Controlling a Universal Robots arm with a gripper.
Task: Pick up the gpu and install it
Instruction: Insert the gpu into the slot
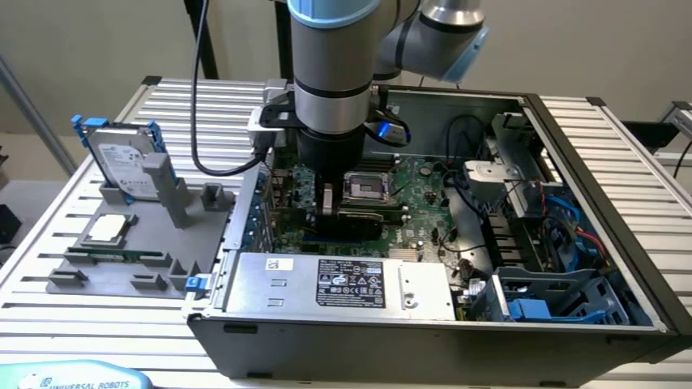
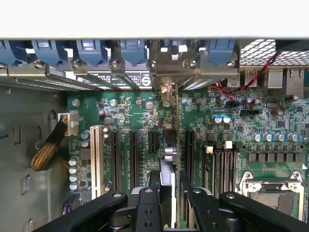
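The gpu [image 2: 167, 162] stands on edge among the expansion slots of the green motherboard [image 2: 130, 111], seen edge-on in the wrist view. Its silver end bracket [image 2: 169, 65] sits at the case's rear slot openings. My gripper [image 2: 169, 182] is shut on the card's upper edge, one black finger on each side. In the exterior view the gripper [image 1: 340, 212] reaches straight down into the open computer case [image 1: 605, 162], low over the motherboard [image 1: 416, 182] and beside the CPU socket [image 1: 365, 188].
Free slots [image 2: 133, 152] lie beside the card, a yellow-sleeved cable [image 2: 48, 152] further off. The power supply [image 1: 346, 284] and cables [image 1: 562, 235] crowd the case. At the exterior view's left, a grey fixture [image 1: 162, 267] holds a blue-railed hard drive [image 1: 119, 154], a chip [image 1: 108, 228] and a memory stick [image 1: 113, 255].
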